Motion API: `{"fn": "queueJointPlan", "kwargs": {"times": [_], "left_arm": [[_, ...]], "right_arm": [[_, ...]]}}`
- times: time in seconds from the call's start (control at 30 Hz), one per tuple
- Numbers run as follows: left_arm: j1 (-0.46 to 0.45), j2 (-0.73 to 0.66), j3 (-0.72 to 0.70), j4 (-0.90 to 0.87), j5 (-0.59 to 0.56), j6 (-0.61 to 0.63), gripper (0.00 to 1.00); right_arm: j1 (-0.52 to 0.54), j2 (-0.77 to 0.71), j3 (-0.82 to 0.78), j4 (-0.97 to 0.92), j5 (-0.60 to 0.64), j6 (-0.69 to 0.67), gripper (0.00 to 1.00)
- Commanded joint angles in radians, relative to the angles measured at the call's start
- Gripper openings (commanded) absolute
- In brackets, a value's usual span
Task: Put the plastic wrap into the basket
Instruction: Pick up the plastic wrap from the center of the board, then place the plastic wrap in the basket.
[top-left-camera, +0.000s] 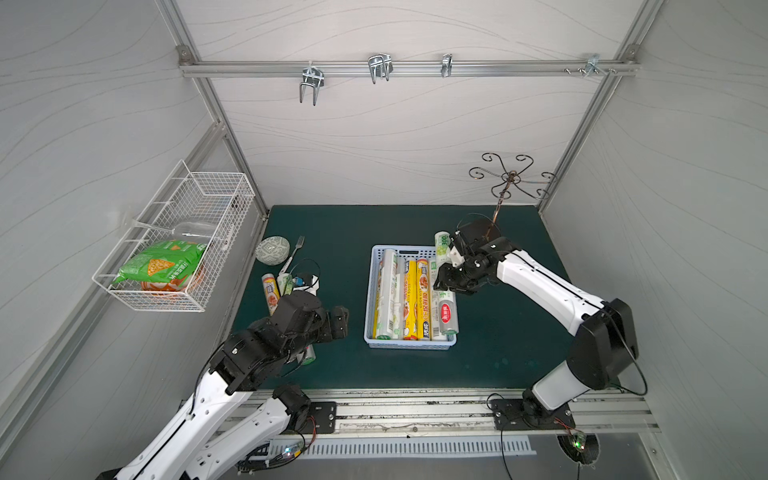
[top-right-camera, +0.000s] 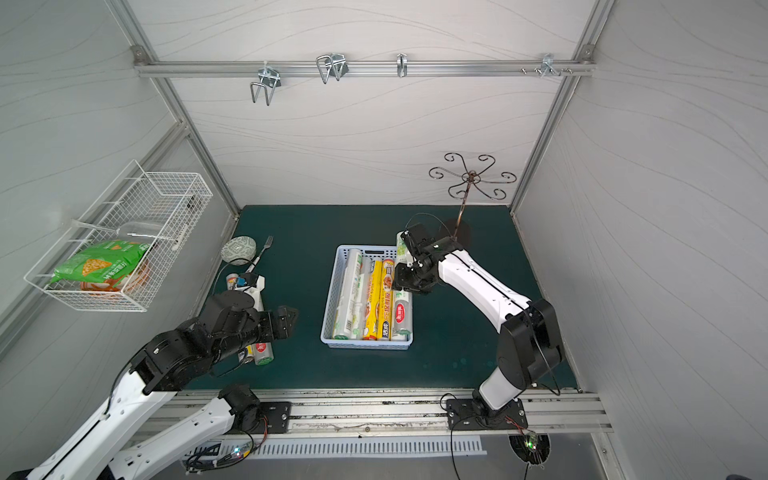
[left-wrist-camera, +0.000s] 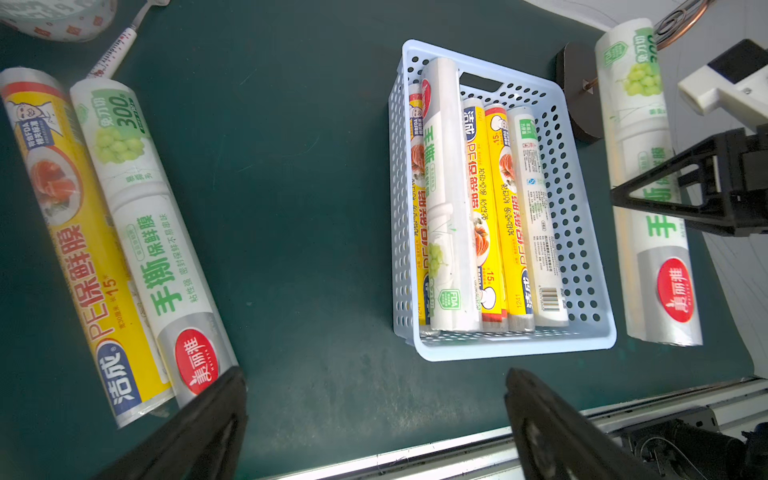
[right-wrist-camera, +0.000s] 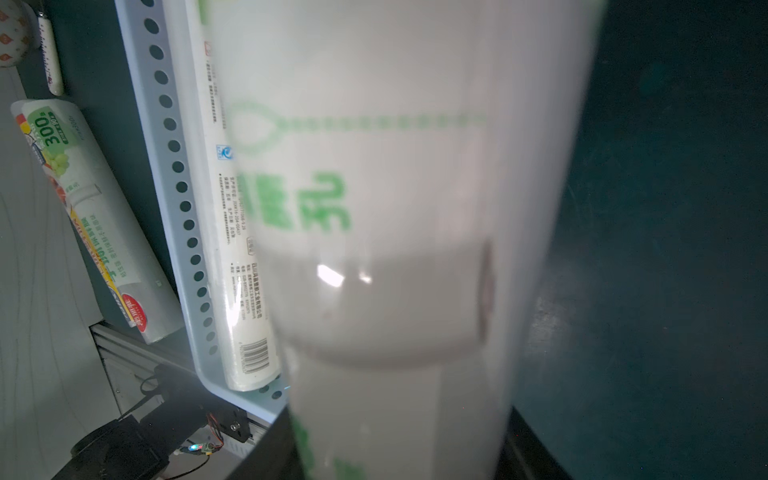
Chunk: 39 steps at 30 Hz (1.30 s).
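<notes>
One white-green roll (top-left-camera: 448, 309) hung pinched in the jaws of the right gripper (top-left-camera: 444, 277), over the right rim of the basket (top-left-camera: 409, 345). The left gripper (left-wrist-camera: 374, 382) stood wide open, empty. Five rolls (left-wrist-camera: 490, 216) lay inside; two rolls (left-wrist-camera: 153, 232) lay on the mat (top-left-camera: 340, 232), left, not yet moved.

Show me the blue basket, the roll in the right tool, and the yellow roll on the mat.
blue basket (top-left-camera: 409, 344): in a top view, near wall.
held roll (top-left-camera: 446, 312): in a top view, red-label end.
yellow roll (left-wrist-camera: 83, 249): left wrist view, middle of wrapper.
</notes>
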Motion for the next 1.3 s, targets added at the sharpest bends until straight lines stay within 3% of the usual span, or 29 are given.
{"fn": "queueJointPlan", "kwargs": {"times": [0.0,0.43,0.67,0.77,0.93,1.27], "left_arm": [[0.003,-0.009,0.035,-0.002,-0.018,0.008,0.99],[0.003,0.007,0.029,-0.002,-0.013,0.003,0.99],[0.003,0.009,0.016,0.01,-0.011,-0.006,0.99],[0.003,0.014,0.013,0.01,-0.011,-0.008,0.99],[0.003,0.021,0.015,0.012,-0.013,-0.011,0.99],[0.003,0.036,0.014,0.017,-0.009,-0.018,0.99]], "right_arm": [[0.019,0.034,0.047,0.034,-0.002,0.044,0.22],[0.089,0.164,0.033,0.113,0.058,0.081,0.23],[0.114,0.211,-0.002,0.151,0.104,0.083,0.3],[0.116,0.227,-0.003,0.151,0.106,0.076,0.34],[0.124,0.211,-0.015,0.146,0.12,0.058,0.56],[0.13,0.033,-0.056,0.118,0.165,0.018,0.64]]}}
